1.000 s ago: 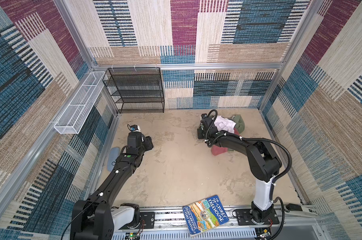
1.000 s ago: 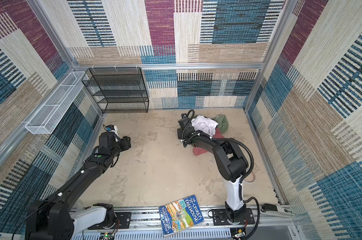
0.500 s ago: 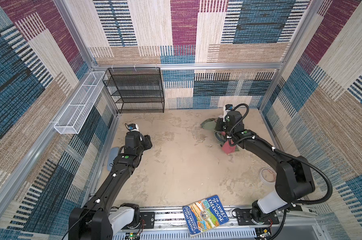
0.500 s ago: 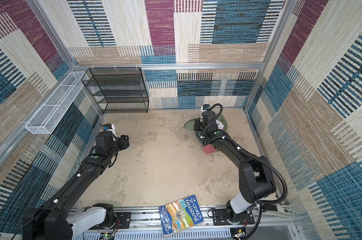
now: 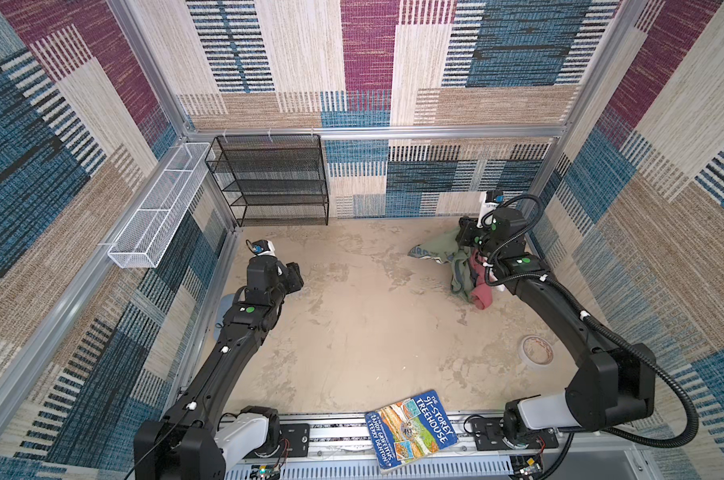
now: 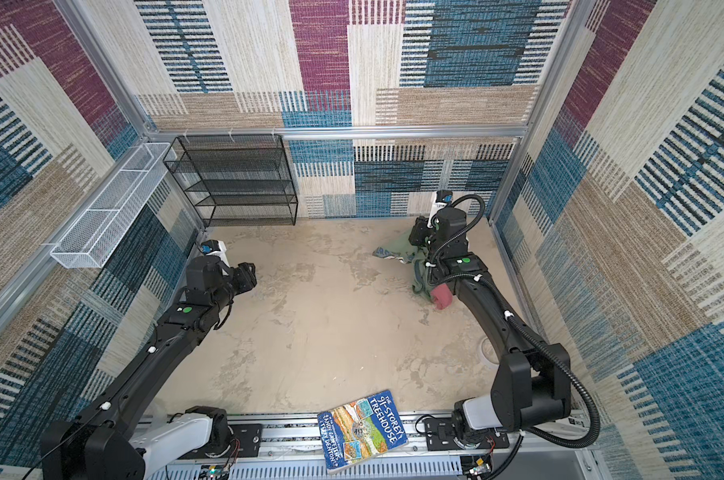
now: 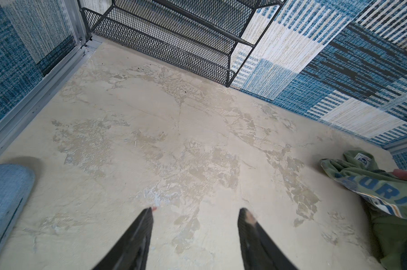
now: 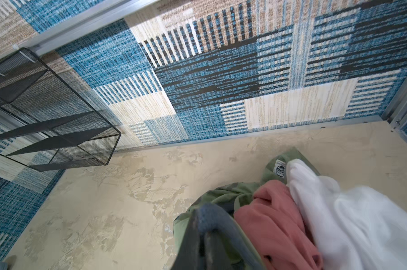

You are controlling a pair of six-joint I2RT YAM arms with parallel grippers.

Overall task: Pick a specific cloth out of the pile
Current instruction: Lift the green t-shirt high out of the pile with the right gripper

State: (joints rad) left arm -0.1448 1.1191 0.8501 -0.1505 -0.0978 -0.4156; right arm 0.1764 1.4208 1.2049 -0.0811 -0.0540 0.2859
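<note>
The cloth point(image 5: 439, 249) point(image 6: 397, 251) is olive-green with a blue and white print. It hangs spread from my right gripper point(image 5: 466, 239) point(image 6: 417, 233) at the back right. In the right wrist view, that gripper point(image 8: 204, 230) is shut on the cloth's point(image 8: 223, 198) greyish-blue collar trim. The rest of the pile point(image 5: 480, 293) lies beside it: a dusty-red garment point(image 8: 275, 217) and a white garment point(image 8: 349, 210). My arm partly hides it in both top views. My left gripper point(image 5: 295, 276) point(image 7: 196, 211) hovers open over bare floor at the left, holding nothing.
A black mesh shelf point(image 5: 273, 178) stands against the back wall. A white wire basket point(image 5: 160, 208) hangs on the left wall. A book point(image 5: 412, 430) lies at the front edge and a tape roll point(image 5: 537, 351) at the right. A blue-grey pad point(image 7: 6, 194) lies beside my left arm.
My right arm has swung from the pile's left side over to the right, and the green cloth now trails out from it. The left arm has hardly moved.
</note>
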